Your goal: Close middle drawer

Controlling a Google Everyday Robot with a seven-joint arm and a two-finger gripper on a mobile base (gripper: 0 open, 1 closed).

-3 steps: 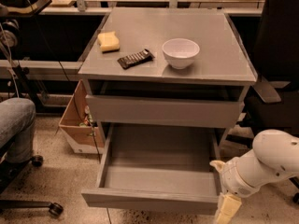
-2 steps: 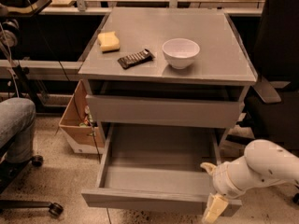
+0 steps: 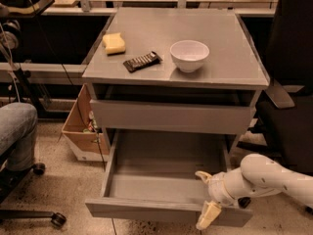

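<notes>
Cabinet (image 3: pixel 146 26) in grey stands before me, its middle drawer (image 3: pixel 146 210) pulled far out beneath another drawer (image 3: pixel 171 117). My gripper (image 3: pixel 205 197) sits at the open drawer's front right corner, fingers spread either side of the front panel, clasping nothing. On top: white bowl (image 3: pixel 189 55), yellow sponge (image 3: pixel 114 43), dark snack bar (image 3: pixel 142 61).

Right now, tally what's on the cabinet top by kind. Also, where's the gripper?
Sponge, yellow: 1
Snack bar, dark wrapper: 1
Bowl, white: 1
Total: 3
The gripper is at the front right of the open middle drawer, fingers apart.
</notes>
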